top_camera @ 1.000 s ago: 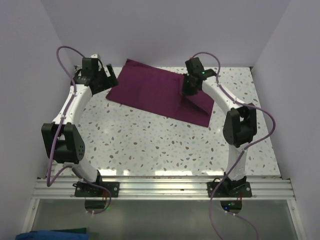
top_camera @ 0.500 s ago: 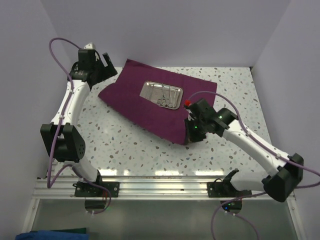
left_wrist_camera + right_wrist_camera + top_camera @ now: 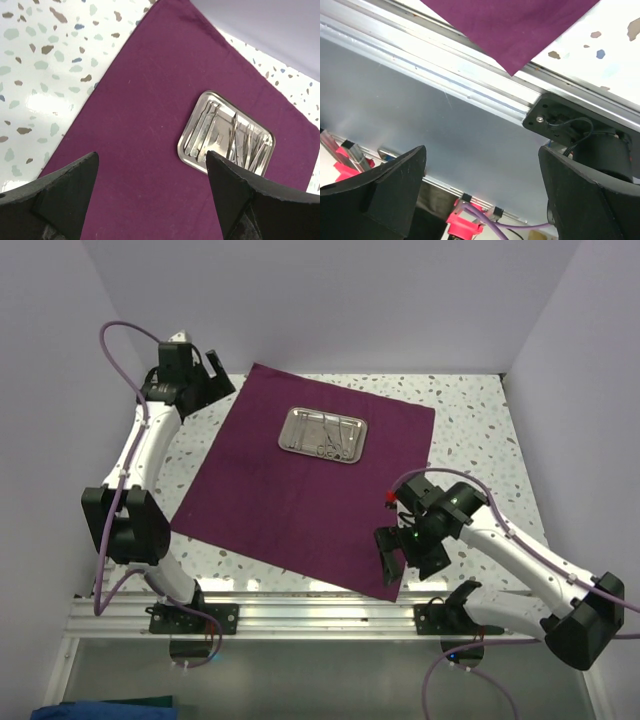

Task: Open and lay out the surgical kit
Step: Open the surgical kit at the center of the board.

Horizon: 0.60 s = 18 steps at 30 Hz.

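From above, you see the cloth wrap [image 3: 290, 500] spread flat on the speckled table [image 3: 470, 420], with lilac walls [image 3: 330, 300] around. The steel tray [image 3: 322, 434] of instruments [image 3: 330, 443] sits toward its 12 o'clock edge.

Left wrist: your left tool [image 3: 151, 155] gapes empty above the cloth.

Right wrist: your right tool [image 3: 481, 150] gapes empty over the aluminium rail [image 3: 470, 95], with the cloth's corner at 12 o'clock.

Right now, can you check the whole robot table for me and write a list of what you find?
Surface: speckled table, largely covered by the cloth.
Job's things: purple cloth spread out flat; steel tray on its far half; instruments lying inside the tray.
Clutter: nothing seen.
Grippers: left gripper open and empty, near the cloth's far left corner; right gripper open and empty, past the cloth's near right corner.
Cables: purple cables loop along both arms.
Surroundings: pale walls on three sides; metal rail along the near edge.
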{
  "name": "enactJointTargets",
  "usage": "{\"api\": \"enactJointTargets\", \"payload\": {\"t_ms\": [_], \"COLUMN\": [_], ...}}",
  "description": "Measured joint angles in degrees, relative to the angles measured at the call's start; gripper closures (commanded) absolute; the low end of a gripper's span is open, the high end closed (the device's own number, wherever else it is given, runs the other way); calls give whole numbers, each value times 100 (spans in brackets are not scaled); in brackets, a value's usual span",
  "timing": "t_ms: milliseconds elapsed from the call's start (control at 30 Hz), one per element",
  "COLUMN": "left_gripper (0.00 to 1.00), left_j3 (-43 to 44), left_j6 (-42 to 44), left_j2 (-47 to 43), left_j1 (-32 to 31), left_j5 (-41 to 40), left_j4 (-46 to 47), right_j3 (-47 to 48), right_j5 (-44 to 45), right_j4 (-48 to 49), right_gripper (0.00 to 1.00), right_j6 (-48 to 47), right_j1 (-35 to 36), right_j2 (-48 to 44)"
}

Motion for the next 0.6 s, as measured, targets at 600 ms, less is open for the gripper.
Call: {"api": "enactJointTargets", "payload": {"t_ms": [600], "left_gripper": [8], "left_j3": [-435], "left_j6": [726], "left_j2": [758], "left_j1": [61], "left_j5": [70], "left_j4": [120], "right_j3": [2765], "right_j5": [1486], "right_j4": [1276], "right_gripper": [2], "right_j6": [382], "right_j1": [-1775], "right_j2": [2610]}}
